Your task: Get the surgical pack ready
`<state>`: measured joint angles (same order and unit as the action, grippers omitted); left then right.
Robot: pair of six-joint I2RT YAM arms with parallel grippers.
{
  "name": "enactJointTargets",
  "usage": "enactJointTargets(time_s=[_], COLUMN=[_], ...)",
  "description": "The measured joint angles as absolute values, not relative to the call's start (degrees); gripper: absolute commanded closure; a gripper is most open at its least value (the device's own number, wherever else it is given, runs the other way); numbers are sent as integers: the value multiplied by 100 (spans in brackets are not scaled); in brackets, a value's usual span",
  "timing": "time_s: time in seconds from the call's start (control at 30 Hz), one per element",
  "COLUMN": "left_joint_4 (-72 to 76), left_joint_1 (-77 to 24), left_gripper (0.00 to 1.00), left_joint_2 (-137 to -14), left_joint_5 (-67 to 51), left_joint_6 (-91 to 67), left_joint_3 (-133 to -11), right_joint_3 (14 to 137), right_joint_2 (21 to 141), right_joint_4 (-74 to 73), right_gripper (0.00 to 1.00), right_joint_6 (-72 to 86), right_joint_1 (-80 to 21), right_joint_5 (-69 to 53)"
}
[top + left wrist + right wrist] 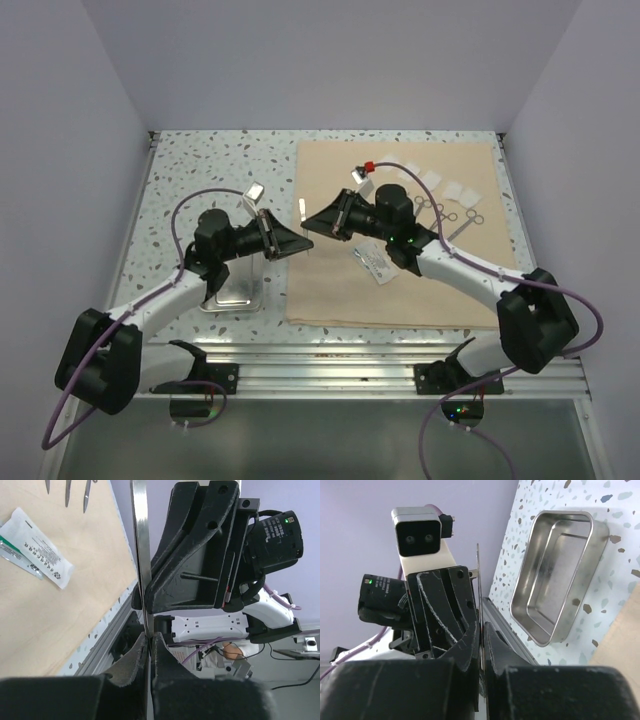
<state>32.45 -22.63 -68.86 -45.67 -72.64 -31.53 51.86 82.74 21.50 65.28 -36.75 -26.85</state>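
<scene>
Speckled table [200, 170], forceps [141, 540] (midair) — both grippers [148, 642] [481, 632] pinching

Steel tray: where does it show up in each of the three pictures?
Top external: lower left, tray partly under the left arm.
Left wrist: not in it.
Right wrist: upper right, tray on the speckled table.
Shared landmark: the metal strip, near the centre of all three views.
</scene>
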Motion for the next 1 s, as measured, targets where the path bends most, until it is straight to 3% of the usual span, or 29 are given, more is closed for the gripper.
enactJointTargets(time_s=[0.13, 0.27, 0.5, 0.63, 0.8, 1.0], left_joint_4=[2703, 768, -2585, -3741, -4228, -4185], left_joint_1=[-2261, -2174, -2005, -1986, -1951, -1879], left_gripper=[100, 100, 100, 100, 100, 100], left_joint_2=[-6814, -6619, -6681, -7192, -7915, -8517], left_joint_5=[-4504, -4045, -1758, -576, 165, 482], left_joint_6=[-6956, -5894, -4051, -3485, -3076, -2821], left_joint_3=[-3188, -3732, -4904, -4982, -4976, -4976], right_joint_3=[5363, 6090, 8012, 8230, 8578, 9308], right_joint_2=[8326, 8512, 9209, 9557, 10357, 11299], right_joint_4=[1693, 207, -2589, -3361, -4145, -4595], right_gripper=[53, 28, 30, 34, 39, 46], right_joint_6=[6355, 5776, 4418, 4005, 3680, 3496], right_joint_1=[-3686, -3693, -3356, -2670, -1966, -1809], right_joint_5=[-2626, -2178, -681, -255, 113, 513])
